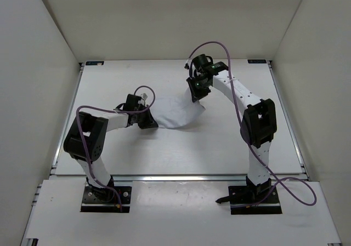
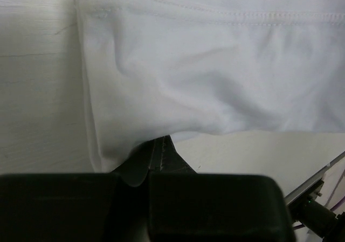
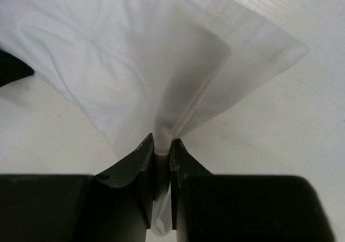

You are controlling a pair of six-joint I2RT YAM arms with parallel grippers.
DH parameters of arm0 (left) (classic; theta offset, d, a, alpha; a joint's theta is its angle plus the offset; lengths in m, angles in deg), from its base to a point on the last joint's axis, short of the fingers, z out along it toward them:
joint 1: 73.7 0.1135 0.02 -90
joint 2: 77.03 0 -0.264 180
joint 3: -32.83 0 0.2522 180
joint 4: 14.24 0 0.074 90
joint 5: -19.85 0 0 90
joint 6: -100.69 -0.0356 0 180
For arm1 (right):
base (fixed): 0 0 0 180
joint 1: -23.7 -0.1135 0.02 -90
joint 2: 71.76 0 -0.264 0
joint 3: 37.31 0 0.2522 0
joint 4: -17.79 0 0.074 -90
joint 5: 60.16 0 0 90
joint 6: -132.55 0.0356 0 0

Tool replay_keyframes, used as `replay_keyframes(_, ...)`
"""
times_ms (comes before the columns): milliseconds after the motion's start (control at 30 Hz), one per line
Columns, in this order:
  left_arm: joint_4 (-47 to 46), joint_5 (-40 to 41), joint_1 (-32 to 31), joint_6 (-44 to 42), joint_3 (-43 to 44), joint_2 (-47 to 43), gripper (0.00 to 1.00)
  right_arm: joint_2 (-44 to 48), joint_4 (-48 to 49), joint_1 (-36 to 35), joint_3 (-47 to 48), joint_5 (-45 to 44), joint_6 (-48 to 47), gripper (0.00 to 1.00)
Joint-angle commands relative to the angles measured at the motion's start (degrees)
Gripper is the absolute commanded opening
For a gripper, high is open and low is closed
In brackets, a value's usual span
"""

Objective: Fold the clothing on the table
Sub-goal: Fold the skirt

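Right, nearest to me, left of centre on the worktop, the left fingers are clenched on the near-left edge of the clothing. In the left wrist view the white fabric drapes down over the dark fingertips, with a stitched hem running across the top. The clothing sits mid-worktop, wrinkled and stretched between the two arms. Farther back and to the right, the right fingers are pinched on its far-right edge. The right wrist view shows a thin fold of cloth squeezed between them and fanning out beyond, with bare worktop to the right.
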Motion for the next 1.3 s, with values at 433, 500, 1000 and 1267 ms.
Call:
replay_keyframes(433,6.6,-4.6,-13.7,0.1,12.2,11.5,0.0,3.2,1.0,1.8,2.2,-0.3,-0.4,0.0)
replay_keyframes(500,6.1,-6.5,-14.4,1.1,13.1,11.2,0.0,3.0,1.3,2.4,1.1,-0.2,-0.4,0.0)
replay_keyframes(1000,0.8,-7.4,-0.5,7.6,-6.1,-18.0,0.0,-2.0,0.6,1.4,5.4,1.5,-1.0,0.0)
replay_keyframes(1267,0.3,-3.6,-3.3,4.4,-3.1,-8.2,0.0,-3.2,1.7,-0.9,7.5,5.7,-0.5,0.0)
